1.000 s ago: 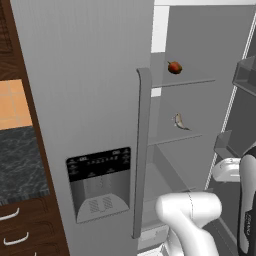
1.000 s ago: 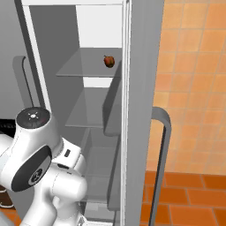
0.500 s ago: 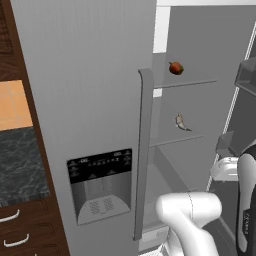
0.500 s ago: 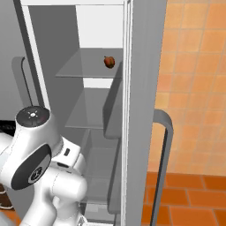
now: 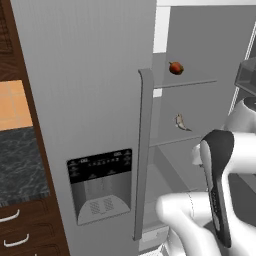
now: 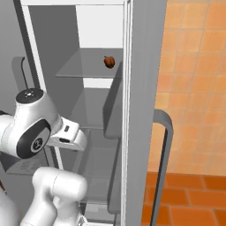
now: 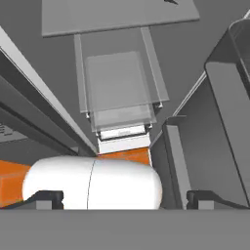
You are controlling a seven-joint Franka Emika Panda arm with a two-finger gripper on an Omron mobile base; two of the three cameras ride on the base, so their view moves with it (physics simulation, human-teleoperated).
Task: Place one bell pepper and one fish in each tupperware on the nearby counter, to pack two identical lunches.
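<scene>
Two dark fingertips stand spread as wide as they go, gripping nothing. Inside the open fridge, a bell pepper and a fish rest on separate shelves.

A grey fridge stands open, its closed door carrying a dark dispenser panel and a long vertical handle. Inside, a small red-brown bell pepper sits on the upper glass shelf, and a pale fish lies on the shelf below it. At far left, a marbled tabletop tops dark wood drawers.
</scene>
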